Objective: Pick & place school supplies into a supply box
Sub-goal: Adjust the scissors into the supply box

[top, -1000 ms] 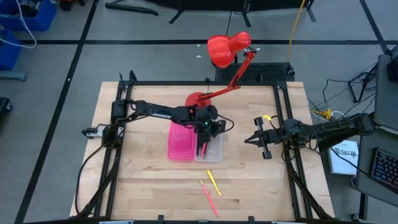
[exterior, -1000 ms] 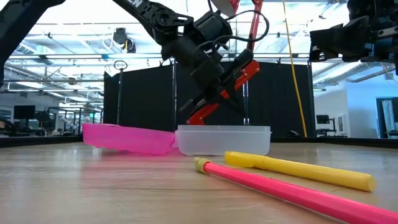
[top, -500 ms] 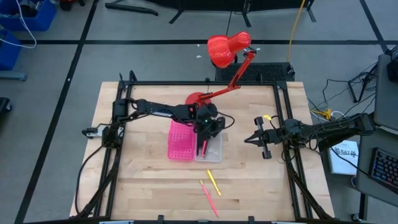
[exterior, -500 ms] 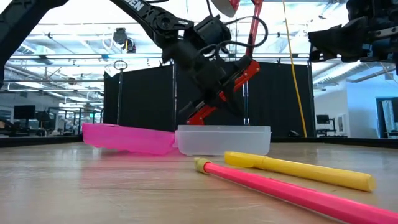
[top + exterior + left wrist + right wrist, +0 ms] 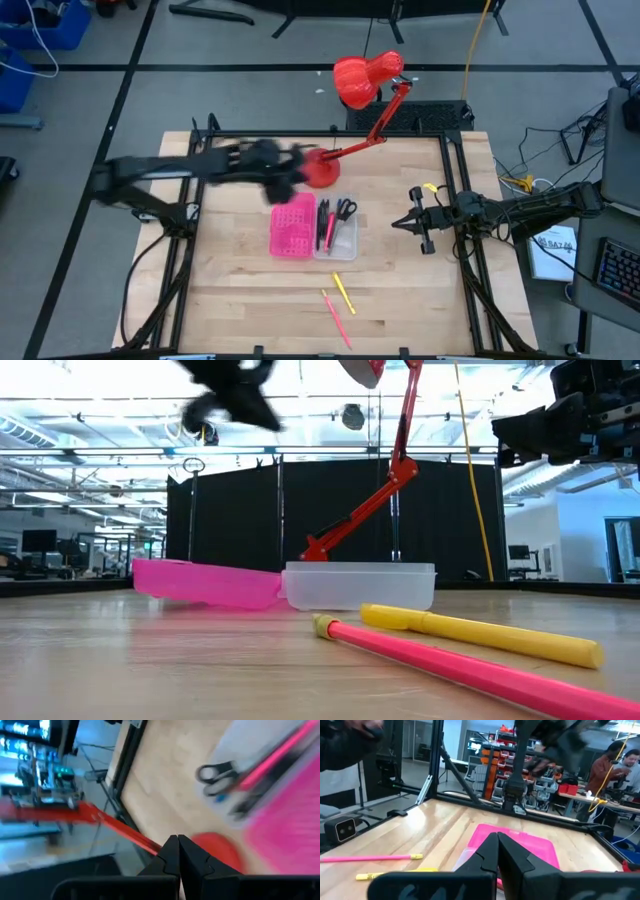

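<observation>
To the left of the supply box, above its far left corner, the left gripper hangs over the table beside the round base of the red desk lamp; in the left wrist view its fingers are pressed together with nothing between them. The supply box lies open near the table centre, the pink perforated half on the left and the clear half on the right, the two halves touching. Inside the clear half lie a black pen and a pink-red pen side by side, with the black-handled scissors just beside them at the far end. Nearer the front edge than the box, a yellow pen and a pink pen lie on the bare wood, close to each other and well apart from the box. To the right of the box, the right gripper hovers near the table's right rail, fingers clenched on nothing and pointing toward the box
</observation>
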`<state>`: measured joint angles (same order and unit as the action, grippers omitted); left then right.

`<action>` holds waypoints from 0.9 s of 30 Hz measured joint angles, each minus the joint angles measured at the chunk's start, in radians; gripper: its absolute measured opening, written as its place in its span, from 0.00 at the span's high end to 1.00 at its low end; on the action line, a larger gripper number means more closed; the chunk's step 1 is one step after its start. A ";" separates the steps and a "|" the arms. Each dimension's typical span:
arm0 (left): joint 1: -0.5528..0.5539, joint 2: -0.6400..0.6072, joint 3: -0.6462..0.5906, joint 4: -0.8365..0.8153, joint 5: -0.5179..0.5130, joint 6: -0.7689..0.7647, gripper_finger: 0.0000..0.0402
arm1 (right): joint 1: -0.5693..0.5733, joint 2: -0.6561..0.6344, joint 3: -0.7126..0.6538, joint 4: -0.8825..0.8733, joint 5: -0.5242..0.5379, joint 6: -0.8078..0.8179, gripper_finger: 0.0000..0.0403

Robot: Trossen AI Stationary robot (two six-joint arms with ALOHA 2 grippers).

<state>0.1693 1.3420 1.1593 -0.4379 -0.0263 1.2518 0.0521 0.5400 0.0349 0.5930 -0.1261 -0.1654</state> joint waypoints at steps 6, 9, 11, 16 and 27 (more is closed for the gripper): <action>0.044 -0.442 -0.451 0.233 0.183 -0.461 0.99 | 0.000 0.000 0.000 0.003 0.146 0.019 1.00; 0.025 -0.588 -0.621 0.331 0.236 -0.695 0.99 | 0.000 0.012 0.005 0.007 0.325 0.066 1.00; 0.015 -0.662 -0.712 0.376 0.236 -0.793 0.99 | 0.000 0.034 0.019 -0.004 0.360 0.107 1.00; -0.008 -0.749 -0.930 0.605 0.232 -0.954 0.99 | 0.000 0.178 0.090 -0.042 0.365 0.197 1.00; -0.007 -0.754 -1.109 0.901 0.146 -1.155 0.99 | 0.000 0.715 0.577 -0.510 0.388 0.296 1.00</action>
<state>0.1619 0.5880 0.0500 0.4633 0.1197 0.0968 0.0525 1.2546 0.6116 0.0831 0.2616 0.1302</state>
